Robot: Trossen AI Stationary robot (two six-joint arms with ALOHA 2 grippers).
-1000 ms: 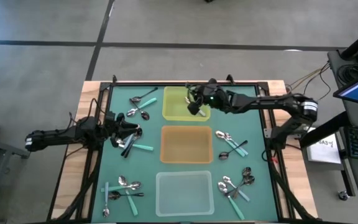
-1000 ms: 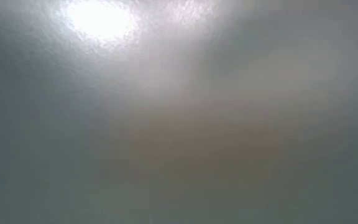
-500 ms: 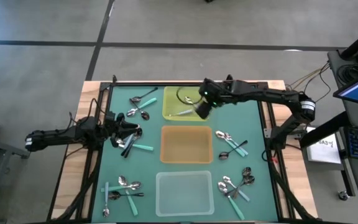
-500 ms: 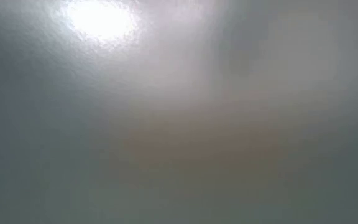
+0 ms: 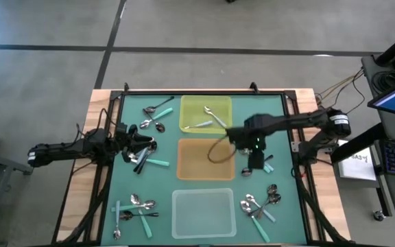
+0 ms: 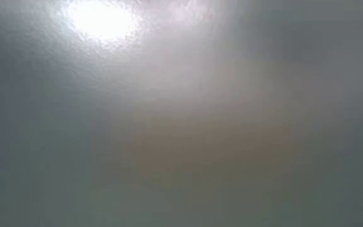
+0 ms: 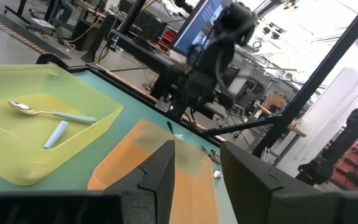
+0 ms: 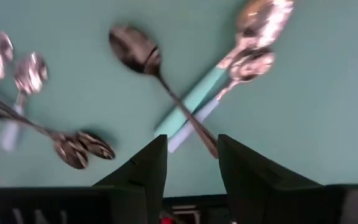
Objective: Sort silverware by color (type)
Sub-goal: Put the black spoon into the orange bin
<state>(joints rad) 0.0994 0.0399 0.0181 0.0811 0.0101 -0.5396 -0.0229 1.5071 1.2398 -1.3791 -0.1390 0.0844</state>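
The silverware lies in several clusters on the green mat. My right gripper (image 5: 254, 163) (image 8: 191, 165) hangs open, pointing down, over the middle-right cluster (image 5: 259, 159). Below its fingers lie a dark spoon (image 8: 135, 46), a teal-handled spoon (image 8: 191, 102) and shiny spoons (image 8: 260, 22), all untouched. The yellow tray (image 5: 187, 113) (image 7: 73, 134) holds two spoons (image 5: 210, 118), both of them pale-handled (image 7: 42, 112). My left gripper (image 5: 146, 143) (image 7: 197, 168) waits open and level at the left, over another spoon cluster (image 5: 142, 156). The low view shows only blur.
An orange tray (image 5: 184, 159) sits mid-table and a clear tray (image 5: 203, 213) sits nearer. More spoon clusters lie at the far left (image 5: 155, 111), near left (image 5: 134, 208) and near right (image 5: 260, 204). A black frame (image 5: 290, 130) borders the mat.
My right gripper has swung from over the yellow tray toward the table's near right, to above the middle-right spoon cluster. It has also tipped to point straight down. Two spoons now show in the yellow tray where it stood.
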